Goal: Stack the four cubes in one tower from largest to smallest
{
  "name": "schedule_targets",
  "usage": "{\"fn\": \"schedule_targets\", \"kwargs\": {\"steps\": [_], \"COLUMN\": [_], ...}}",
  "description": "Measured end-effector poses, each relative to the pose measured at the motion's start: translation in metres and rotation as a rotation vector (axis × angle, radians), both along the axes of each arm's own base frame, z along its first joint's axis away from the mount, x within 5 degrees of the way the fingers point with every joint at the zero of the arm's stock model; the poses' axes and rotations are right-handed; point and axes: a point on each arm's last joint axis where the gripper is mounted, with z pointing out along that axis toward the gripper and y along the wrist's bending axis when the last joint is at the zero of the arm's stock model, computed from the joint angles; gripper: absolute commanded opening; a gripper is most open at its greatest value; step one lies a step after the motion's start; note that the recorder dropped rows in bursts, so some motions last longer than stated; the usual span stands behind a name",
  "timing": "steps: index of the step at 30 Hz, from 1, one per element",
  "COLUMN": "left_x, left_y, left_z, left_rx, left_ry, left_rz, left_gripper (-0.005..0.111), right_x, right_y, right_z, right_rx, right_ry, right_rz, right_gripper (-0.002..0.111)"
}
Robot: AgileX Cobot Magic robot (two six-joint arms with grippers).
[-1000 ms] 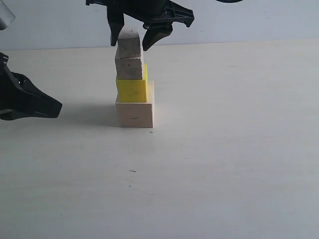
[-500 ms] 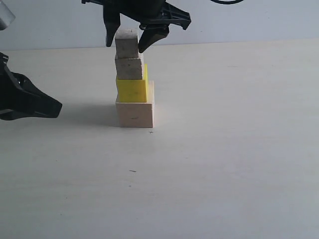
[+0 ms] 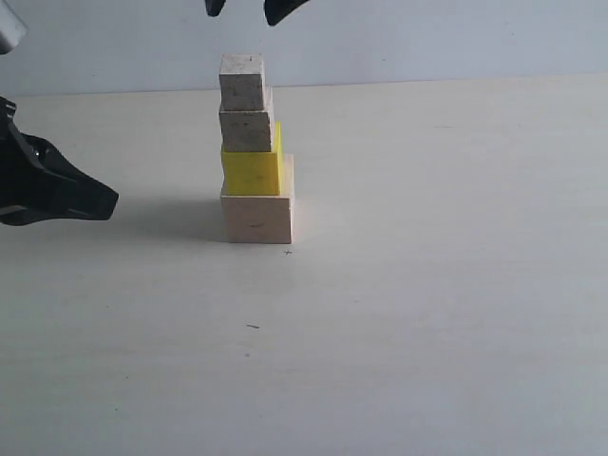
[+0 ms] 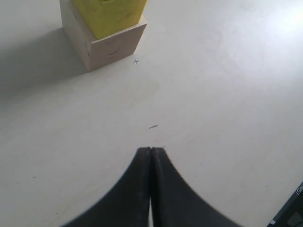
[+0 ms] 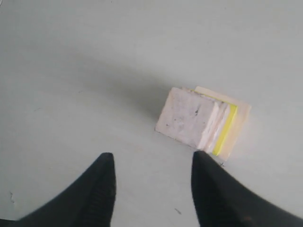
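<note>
The tower (image 3: 252,152) stands a little left of the middle of the exterior view, on a wide, pale table (image 3: 456,313). At the bottom is the big wooden cube (image 3: 257,218). On it sits the yellow cube (image 3: 251,172), then the middle wooden cube (image 3: 247,131), and the small wooden cube (image 3: 241,82) is on top. The upper cubes sit toward the left side of the big one, so a bit of its top shows on the right.

The table is smooth and almost white. A soft grey shadow (image 3: 166,217) lies on it to the left of the tower. A tiny cross mark (image 3: 288,253) is just by the big cube's lower right corner, and a short dark line (image 3: 253,326) lies lower down, nearer the camera. Behind the table is a plain, pale blue-grey wall (image 3: 475,38).

The right gripper (image 3: 249,8) hangs at the top edge of the exterior view, above the tower and not touching it. Its fingers (image 5: 102,189) are spread apart with nothing between them.

The left gripper (image 3: 106,201) hangs well above the table at the left edge, well apart from the tower. Its two fingers (image 4: 142,189) are pressed together and hold nothing.
</note>
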Motion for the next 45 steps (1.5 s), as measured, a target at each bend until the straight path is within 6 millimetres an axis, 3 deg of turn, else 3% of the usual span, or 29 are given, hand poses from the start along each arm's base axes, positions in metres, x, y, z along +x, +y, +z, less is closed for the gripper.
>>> {"fn": "schedule_targets", "kwargs": {"steps": [3, 11, 16, 19, 23, 28, 35, 45], "left_x": [0.001, 0.000, 0.000, 0.000, 0.001, 0.001, 0.001, 0.000], "left_y": [0.000, 0.000, 0.000, 0.001, 0.002, 0.002, 0.003, 0.003], "left_z": [0.000, 0.000, -0.001, -0.001, -0.002, -0.002, -0.002, -0.002], "left_rx": [0.000, 0.000, 0.010, 0.022, 0.035, 0.037, 0.042, 0.045], "left_ry": [-0.002, 0.001, -0.002, -0.001, -0.002, -0.003, -0.004, -0.003], "left_rz": [0.003, 0.001, -0.002, -0.002, -0.001, -0.002, -0.002, -0.004], "left_gripper": [0.000, 0.000, 0.000, 0.000, 0.000, 0.000, 0.000, 0.000], "right_x": [-0.003, 0.003, 0.022, 0.041, 0.065, 0.083, 0.103, 0.112], "right_y": [-0.009, -0.049, -0.082, -0.106, -0.135, -0.140, -0.131, -0.110], "right_z": [0.012, 0.040, 0.035, 0.008, -0.051, -0.125, -0.173, -0.219], "right_rx": [-0.046, -0.340, -0.398, -0.437, -0.378, -0.140, 0.006, 0.226], "right_ry": [-0.085, -0.363, -0.353, -0.258, -0.018, 0.296, 0.389, 0.558], "right_rz": [0.034, -0.012, -0.099, -0.151, -0.189, -0.166, -0.202, -0.241], "right_gripper": [0.000, 0.000, 0.000, 0.000, 0.000, 0.000, 0.000, 0.000]}}
